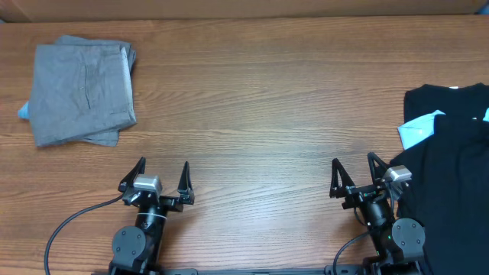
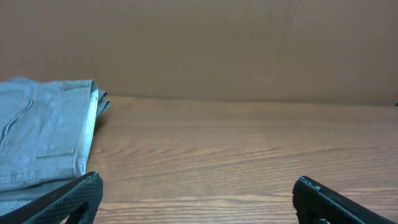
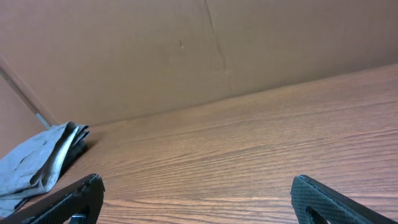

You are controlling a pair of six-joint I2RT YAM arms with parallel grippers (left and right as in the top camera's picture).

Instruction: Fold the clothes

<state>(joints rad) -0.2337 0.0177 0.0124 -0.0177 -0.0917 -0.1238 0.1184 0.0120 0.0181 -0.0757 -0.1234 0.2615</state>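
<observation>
Shorts [image 1: 82,92] well apart from left hand [image 1: 162,172]

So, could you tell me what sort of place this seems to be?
Probably a robot test bench, not a home: a wood-grain table backed by brown cardboard, a left arm and right arm mounted at its edge, and folded grey shorts.

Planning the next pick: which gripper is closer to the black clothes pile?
Right. The right gripper sits just beside the black clothes; the left gripper is far off on the opposite side.
</observation>
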